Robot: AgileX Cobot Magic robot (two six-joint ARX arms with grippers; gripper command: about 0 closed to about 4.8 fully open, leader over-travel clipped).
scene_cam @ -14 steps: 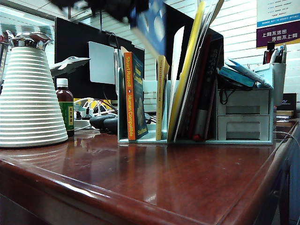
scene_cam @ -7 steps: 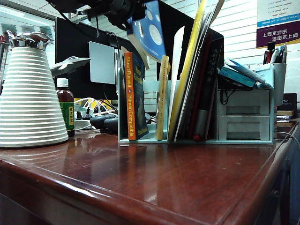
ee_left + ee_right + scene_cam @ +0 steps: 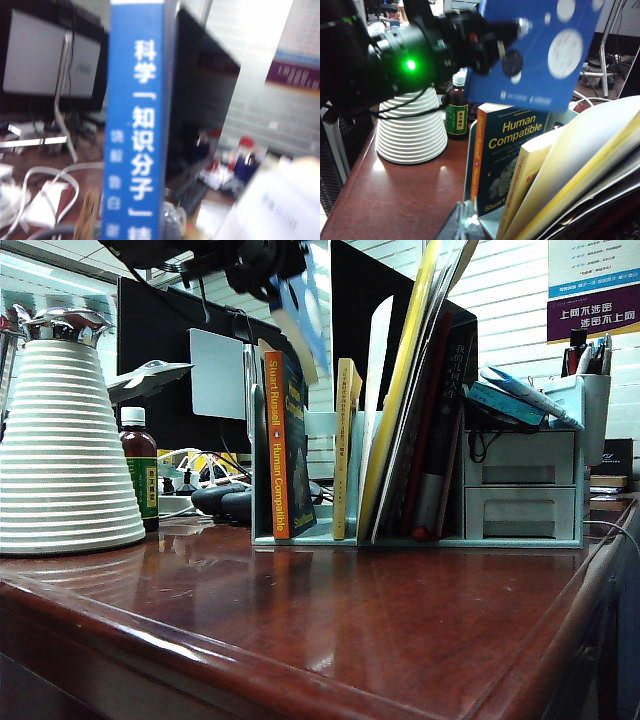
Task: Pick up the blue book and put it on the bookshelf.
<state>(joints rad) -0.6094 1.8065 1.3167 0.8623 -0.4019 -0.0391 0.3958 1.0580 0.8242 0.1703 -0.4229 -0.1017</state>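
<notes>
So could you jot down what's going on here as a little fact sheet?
left gripper: shut on the blue book, in the air above the bookshelf
book position: tilted, over the slot beside the orange-spined book, not yet in
right gripper: shut and empty; its camera looks at the shelf from above
shelf contents: upright books and folders, two drawers
on the table: white ribbed jug, brown bottle

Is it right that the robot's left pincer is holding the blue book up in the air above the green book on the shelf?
Yes. The left pincer does hold the blue book up in the air, and the book under it is the orange-spined "Human Compatible" book, which has a dark green cover. The right wrist view shows it standing in the bookshelf.
</notes>
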